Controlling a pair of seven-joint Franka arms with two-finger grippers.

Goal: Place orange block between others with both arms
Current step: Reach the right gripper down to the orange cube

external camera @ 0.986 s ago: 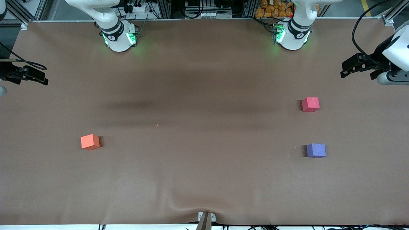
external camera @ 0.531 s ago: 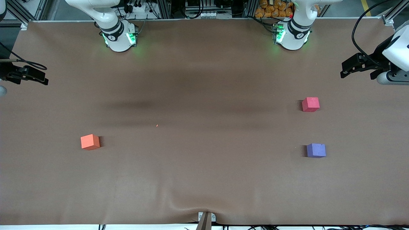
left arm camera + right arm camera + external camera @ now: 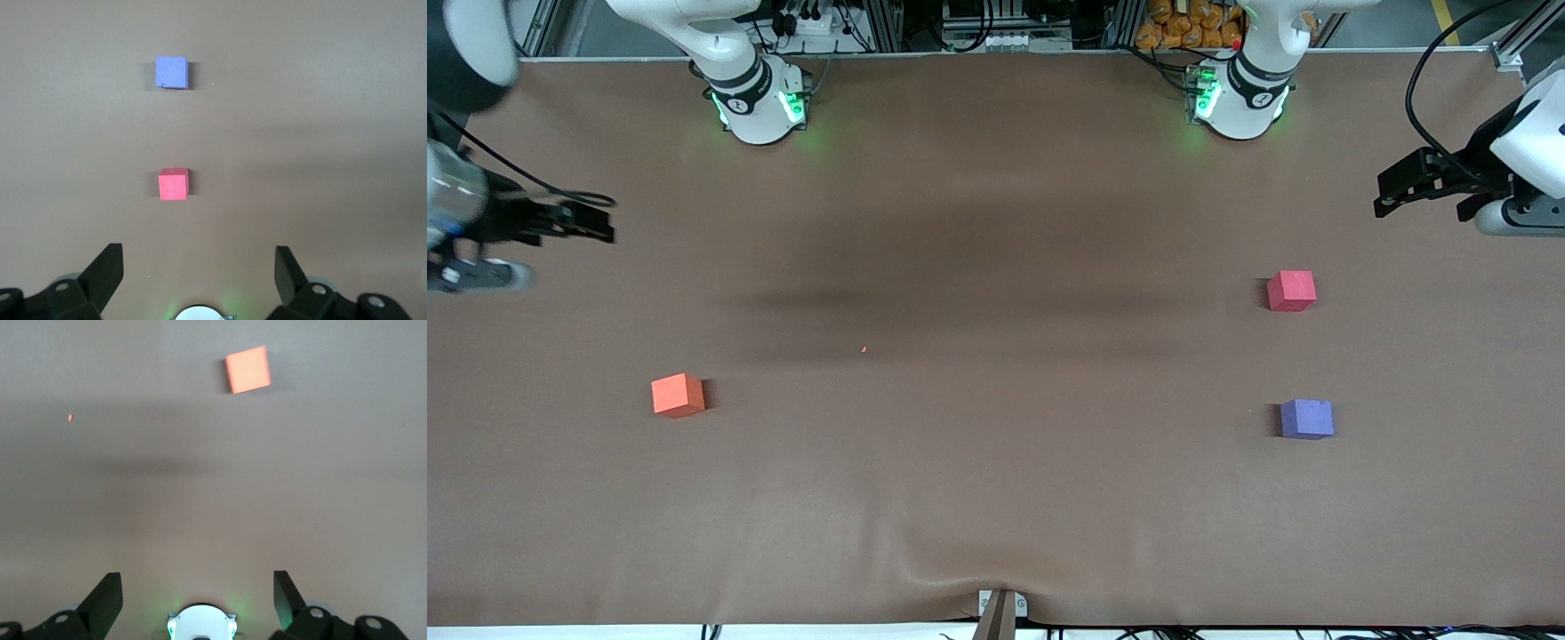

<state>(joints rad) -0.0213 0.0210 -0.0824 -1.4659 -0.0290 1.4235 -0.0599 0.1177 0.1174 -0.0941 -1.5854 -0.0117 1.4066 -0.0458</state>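
Right end effector (image 3: 596,227) spread wide and empty, up over the table (image 3: 996,498) at the right arm's end, fingers (image 3: 107,597) well apart in the right wrist view. Left end effector (image 3: 1392,191) likewise gaping and holding nothing, over the left arm's end of the table, waiting. Orange block (image 3: 678,395) resting flat on the brown cover toward the right arm's end, nearer to the front camera than the spot under the right end effector and well apart from it; visible in the right wrist view (image 3: 247,369) ahead of the open fingers, turned slightly askew to them. Pinkish-red cube (image 3: 1291,291) and purple-blue cube (image 3: 1306,418) sitting toward the left arm's end, the purple-blue one nearer to the front camera, a clear gap between them, both ahead of the left end effector's open fingers (image 3: 107,273) in the left wrist view. Judged by its matte, foam-like look: probably light, a little soft, not slippery, unlikely to break. Best taken across two flat opposite side faces, low on the cube, with the wrist turned to match its skew and only a gentle squeeze to avoid crushing. Nothing yet placed between the others.
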